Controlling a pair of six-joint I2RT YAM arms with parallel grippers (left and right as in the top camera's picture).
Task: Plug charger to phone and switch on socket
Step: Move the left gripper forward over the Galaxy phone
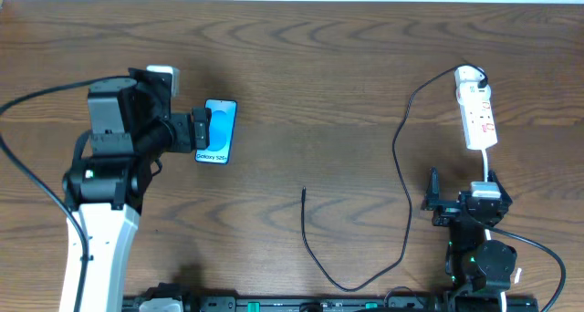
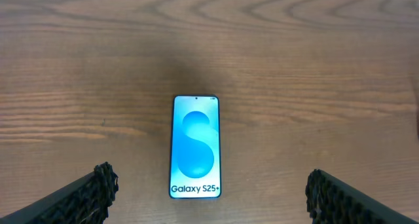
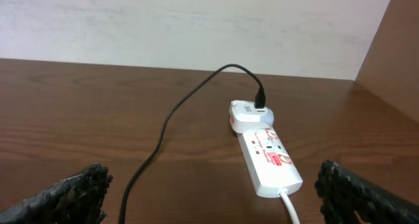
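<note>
**Dark wood-grain table with a socket, a charger and a phone lying on it.**
The socket lies lengthwise, with a white adapter at its far end and a white cord leaving its near end. The charger runs from the adapter in a long loop left of the socket, its tip loose on bare wood. The phone lies flat, screen up, well to the socket's left.

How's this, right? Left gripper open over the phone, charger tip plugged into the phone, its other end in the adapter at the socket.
Not quite. The charger tip lies loose on the table, apart from the phone, as the overhead view shows. The rest holds.
</note>
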